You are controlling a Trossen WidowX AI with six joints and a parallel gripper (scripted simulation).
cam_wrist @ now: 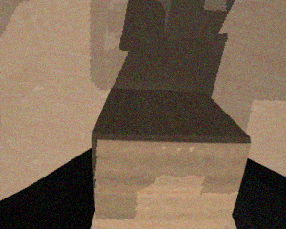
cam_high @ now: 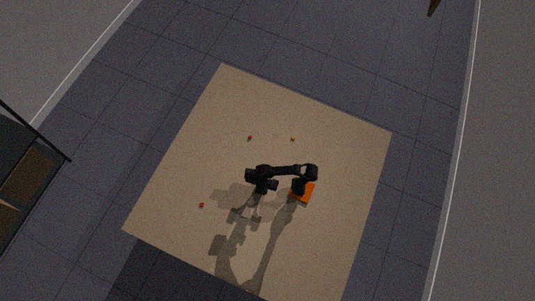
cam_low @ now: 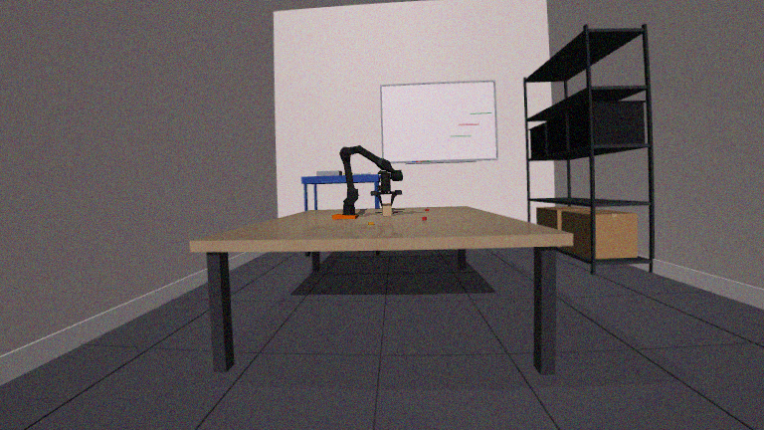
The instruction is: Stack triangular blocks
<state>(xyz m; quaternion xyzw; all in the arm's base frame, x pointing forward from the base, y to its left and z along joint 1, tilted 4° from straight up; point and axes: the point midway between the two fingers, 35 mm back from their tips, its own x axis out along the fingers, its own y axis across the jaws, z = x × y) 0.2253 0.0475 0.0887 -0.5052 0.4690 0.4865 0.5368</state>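
Observation:
My gripper [cam_low: 387,204] [cam_wrist: 162,158] is shut on a pale wooden triangular block [cam_wrist: 169,167], with one black finger on either side of it. In the wrist view its pale face is toward the camera, and a dark shaded face is beyond it. In the exterior view pale block material [cam_low: 387,211] shows under the fingers, low at the table top; I cannot tell whether it is one block or two stacked. The second triangular block is not separately visible in any view. The hand covers the spot in the top view. Contact between sloped faces cannot be seen.
The table [cam_high: 335,136] [cam_low: 270,234] also holds two small red pieces [cam_high: 249,137] [cam_high: 201,204] and a small orange-yellow piece [cam_high: 292,139] [cam_low: 370,223]. The arm stands on an orange base [cam_high: 310,191] [cam_low: 344,217]. Arm shadows cross the table beside the hand.

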